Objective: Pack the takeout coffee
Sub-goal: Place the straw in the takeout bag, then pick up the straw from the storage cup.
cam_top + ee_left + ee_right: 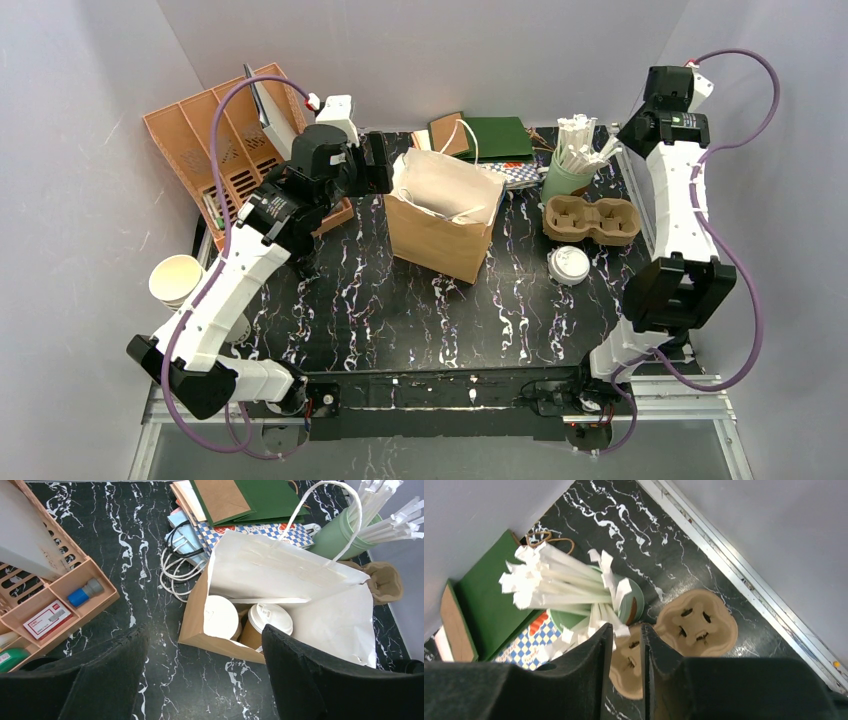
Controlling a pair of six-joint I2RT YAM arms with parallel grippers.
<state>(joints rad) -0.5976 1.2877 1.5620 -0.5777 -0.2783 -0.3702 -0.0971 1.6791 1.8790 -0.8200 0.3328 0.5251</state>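
Observation:
A brown paper bag (440,235) stands open mid-table. In the left wrist view two takeout coffee cups with white lids (221,616) (272,619) stand inside the bag (210,641). A stack of white lids (568,265) sits on the table to the right of the bag. My left gripper (375,165) (205,632) hovers at the bag's left rim, open wide and empty. My right gripper (626,630) is raised at the back right above the cardboard cup carrier (696,622). Its fingers stand a narrow gap apart with nothing between them.
A green cup of wrapped straws (570,165) (574,585) stands behind the carrier (590,220). An orange organizer (220,140) is at the back left. A stack of cream cups (178,280) sits at the left edge. Green and brown flat bags (495,135) lie behind the paper bag.

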